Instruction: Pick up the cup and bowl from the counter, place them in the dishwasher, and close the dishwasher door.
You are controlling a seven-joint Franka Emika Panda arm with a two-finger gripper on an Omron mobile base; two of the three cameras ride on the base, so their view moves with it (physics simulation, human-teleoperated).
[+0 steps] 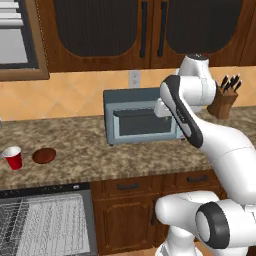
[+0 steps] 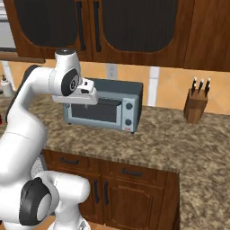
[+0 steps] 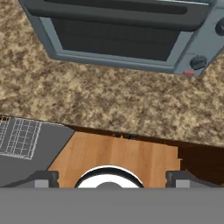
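So the small red tapered plastic cup [image 1: 13, 158] is standing upright on the long brown speckled counter [image 1: 100, 150], with the shallow reddish-brown bowl [image 1: 44, 155] sitting just beside it. Below, the grey dishwasher [image 1: 45, 220] is hanging open, white wire rack showing.

Stone-look top, wood below

The counter [image 1: 90, 155] is speckled brown granite-look, matt; the cup [image 1: 13, 158] looks like smooth red plastic; the cabinets [image 1: 130, 210] dark grained wood; the dishwasher [image 1: 45, 222] holds white wire racking.
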